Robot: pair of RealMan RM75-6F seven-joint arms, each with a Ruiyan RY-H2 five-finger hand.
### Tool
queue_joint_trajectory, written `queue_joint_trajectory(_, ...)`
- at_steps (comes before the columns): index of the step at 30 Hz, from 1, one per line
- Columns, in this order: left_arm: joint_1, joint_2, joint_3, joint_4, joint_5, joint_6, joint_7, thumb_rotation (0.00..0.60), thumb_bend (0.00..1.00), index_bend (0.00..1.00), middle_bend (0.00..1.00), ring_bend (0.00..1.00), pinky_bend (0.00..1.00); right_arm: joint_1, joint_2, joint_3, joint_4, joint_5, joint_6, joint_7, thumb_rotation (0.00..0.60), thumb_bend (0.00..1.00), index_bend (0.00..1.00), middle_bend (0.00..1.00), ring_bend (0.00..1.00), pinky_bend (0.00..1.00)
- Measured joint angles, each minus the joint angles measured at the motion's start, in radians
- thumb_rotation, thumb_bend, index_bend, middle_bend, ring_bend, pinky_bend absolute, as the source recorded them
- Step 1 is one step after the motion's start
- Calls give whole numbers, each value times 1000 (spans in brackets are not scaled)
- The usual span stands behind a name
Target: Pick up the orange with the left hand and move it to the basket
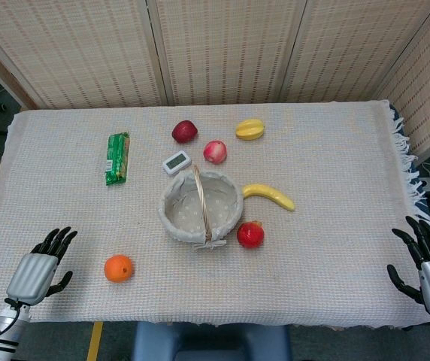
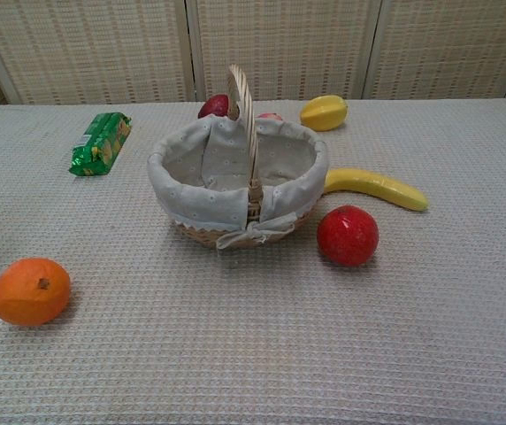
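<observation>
The orange [image 1: 118,268] lies on the cloth near the table's front left; the chest view shows the orange [image 2: 31,290] at lower left. The cloth-lined basket [image 1: 172,197] with a wicker handle stands mid-table, and its rim [image 2: 202,144] shows empty inside in the chest view. My left hand [image 1: 42,268] hovers at the front left edge, fingers spread, holding nothing, a short way left of the orange. At the front right edge my right hand [image 1: 428,265] is also spread and empty. Neither hand appears in the chest view.
Around the basket lie a red fruit [image 1: 250,235], a banana [image 1: 269,195], a yellow fruit [image 1: 249,128], a pink peach [image 1: 215,151], a dark red apple [image 1: 184,131] and a small white timer [image 1: 177,162]. A green snack pack [image 1: 117,158] lies to the left.
</observation>
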Motion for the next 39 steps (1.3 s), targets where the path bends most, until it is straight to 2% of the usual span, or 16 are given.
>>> queue_joint_trajectory(10, 6, 3, 1, -7, 3, 11, 4, 600, 359, 0, 0, 0, 285, 0, 4, -4, 2, -4, -2, 5, 600, 261, 171, 34, 0, 163)
queue_joint_trajectory(19, 4, -3, 4, -28, 53, 29, 0, 600, 360, 0, 0, 0, 280, -1, -4, 2, -2, 3, 3, -8, 600, 261, 171, 34, 0, 164)
queue_joint_trajectory(30, -65, -47, -19, -141, 1, -88, 81, 600, 328, 0, 0, 0, 271, 3, 8, 3, 5, -2, 2, 32, 600, 260, 171, 34, 0, 164)
queue_joint_trajectory(39, -109, -110, -21, -167, -94, -177, 139, 600, 316, 0, 0, 0, 271, 7, 12, 2, 3, -1, -4, 36, 600, 261, 171, 34, 0, 164)
